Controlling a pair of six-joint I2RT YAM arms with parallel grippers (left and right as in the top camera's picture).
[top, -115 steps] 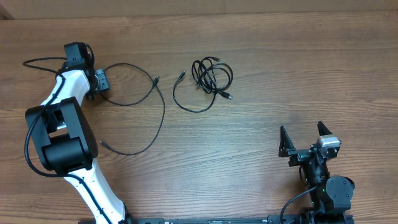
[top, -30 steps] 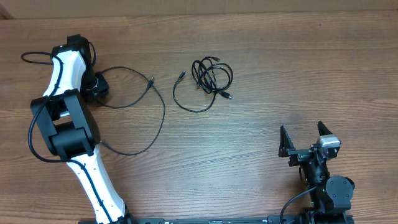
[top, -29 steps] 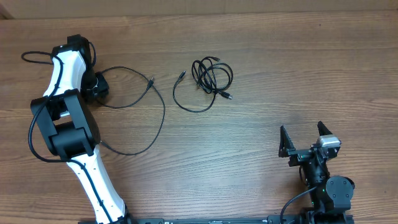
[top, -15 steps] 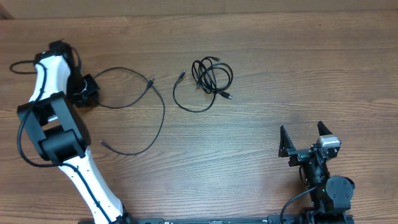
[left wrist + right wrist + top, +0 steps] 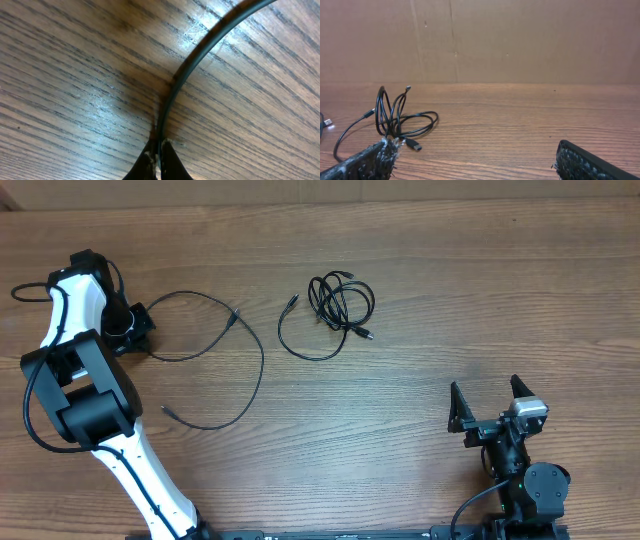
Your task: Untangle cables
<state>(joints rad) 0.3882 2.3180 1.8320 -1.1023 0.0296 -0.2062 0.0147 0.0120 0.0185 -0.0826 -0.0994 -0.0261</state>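
Note:
A loose black cable point(image 5: 263, 365) lies in wide loops on the left half of the wooden table. My left gripper point(image 5: 141, 343) is at that cable's left end, low over the wood. The left wrist view shows the left gripper point(image 5: 159, 156) shut on the thin cable point(image 5: 174, 79), which curves away to the upper right. A tangled bundle of cables point(image 5: 340, 302) rests at the table's middle back, with a plug point(image 5: 368, 335) sticking out. My right gripper point(image 5: 490, 412) stands open and empty near the front right, facing the bundle point(image 5: 395, 120).
A brown cardboard wall point(image 5: 520, 40) runs along the table's far edge. The left arm's own thicker wire point(image 5: 30, 288) loops out past its wrist at the far left. Bare wood separates the bundle from the right gripper.
The left gripper has moved toward the front and closed on the loose cable, whose plug has shifted slightly left. The bundle and the right arm have not moved.

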